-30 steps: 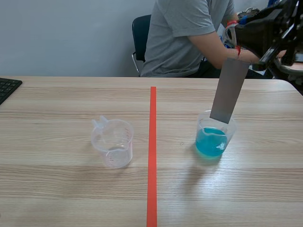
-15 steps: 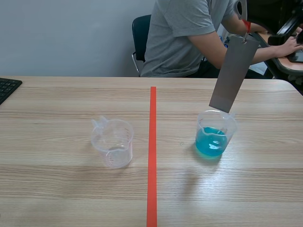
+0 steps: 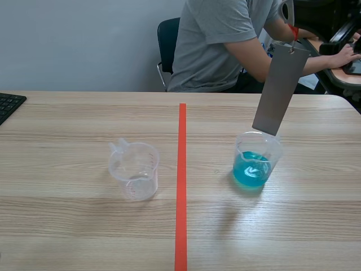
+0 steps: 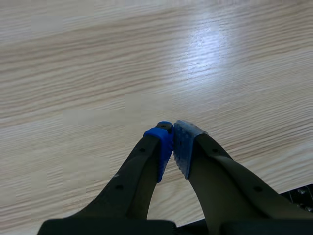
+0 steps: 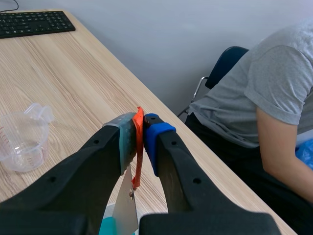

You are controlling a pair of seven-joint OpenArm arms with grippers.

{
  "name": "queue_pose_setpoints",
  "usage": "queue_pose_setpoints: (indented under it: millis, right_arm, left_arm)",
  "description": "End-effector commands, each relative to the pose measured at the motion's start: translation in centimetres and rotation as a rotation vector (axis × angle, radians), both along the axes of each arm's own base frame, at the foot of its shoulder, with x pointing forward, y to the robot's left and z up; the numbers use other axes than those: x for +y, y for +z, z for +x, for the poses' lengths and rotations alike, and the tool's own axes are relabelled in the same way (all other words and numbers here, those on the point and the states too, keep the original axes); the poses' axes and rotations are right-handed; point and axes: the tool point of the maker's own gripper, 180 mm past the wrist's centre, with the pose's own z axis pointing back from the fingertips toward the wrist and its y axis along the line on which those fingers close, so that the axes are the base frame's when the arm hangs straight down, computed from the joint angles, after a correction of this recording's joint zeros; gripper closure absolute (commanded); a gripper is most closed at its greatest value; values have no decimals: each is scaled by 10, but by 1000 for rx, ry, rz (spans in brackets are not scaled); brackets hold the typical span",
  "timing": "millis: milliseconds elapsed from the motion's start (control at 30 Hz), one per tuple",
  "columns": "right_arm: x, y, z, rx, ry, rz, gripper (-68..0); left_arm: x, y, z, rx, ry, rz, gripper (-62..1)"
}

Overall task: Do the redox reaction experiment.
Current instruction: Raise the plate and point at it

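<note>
The pale wooden table (image 3: 67, 226) fills most of the scene view, with an orange-red tape line (image 3: 181, 186) running down its middle away from the robot. Across it a person (image 3: 220, 45) in a grey T-shirt sits on a dark chair (image 3: 166, 39), turned toward the right arm's side, one hand (image 3: 343, 55) stretched out beyond the table. A black keyboard (image 3: 8, 104) lies at the table's far edge on the left arm's side.

A long grey metal strip (image 3: 280, 90) hangs tilted on the right arm's side of the line, its lower edge at the rim of the beaker of blue liquid (image 3: 256, 161) and above the liquid's surface. That clear plastic beaker stands upright, roughly half full. An empty measuring beaker (image 3: 135, 169), also clear and upright, stands on the other side of the line, well apart from the first.

The right gripper (image 5: 139, 142) is raised above the table, its fingers clamped on a thin orange-red ribbon (image 5: 138, 147) from which the strip dangles. The left gripper (image 4: 172, 144) hovers low over bare wood with its pads pressed together and nothing between them
</note>
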Motion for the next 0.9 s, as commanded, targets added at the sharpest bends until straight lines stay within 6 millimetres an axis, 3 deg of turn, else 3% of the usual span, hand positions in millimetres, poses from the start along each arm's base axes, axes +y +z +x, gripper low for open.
queue_pose_setpoints:
  millis: [0,300,433,667,867]
  right_arm:
    - [-1,15,-2,-46,11,4,-15]
    - [-1,15,-2,-45,11,4,-15]
    - [-1,15,-2,-45,11,4,-15]
    - [-1,15,-2,-45,11,3,-15]
    - [-1,15,-2,-45,11,3,-15]
  left_arm:
    - [-9,15,12,-44,-57,-36,-36]
    - [-45,72,67,-192,-299,-149,-36]
    - [-67,86,87,-244,-379,-165,-36]
    - [-123,108,113,-334,-517,-235,-36]
    - [-183,123,124,-376,-630,-305,-36]
